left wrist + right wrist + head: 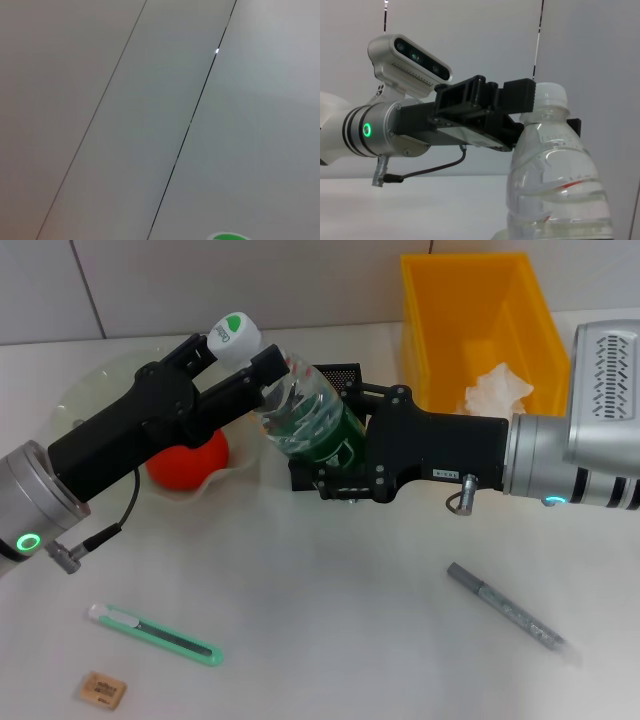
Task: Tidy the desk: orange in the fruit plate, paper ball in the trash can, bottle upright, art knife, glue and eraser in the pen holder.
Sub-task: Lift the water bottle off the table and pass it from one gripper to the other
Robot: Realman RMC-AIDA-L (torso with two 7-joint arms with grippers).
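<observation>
The clear bottle (305,420) with a green label hangs tilted above the desk, white cap (235,335) pointing up and to the left. My right gripper (325,442) is shut on its lower body. My left gripper (238,360) is shut on its neck just below the cap, as the right wrist view shows for the left gripper (550,112) and bottle (555,185). The orange (188,462) lies in the fruit plate (95,390). The paper ball (497,390) rests inside the yellow trash can (425,330). On the desk lie the green art knife (155,633), the eraser (103,689) and the grey glue stick (512,614).
The black mesh pen holder (340,373) stands behind the bottle, mostly hidden by my right gripper. The left wrist view shows only the tiled wall (125,125) and a sliver of the green cap top (227,236).
</observation>
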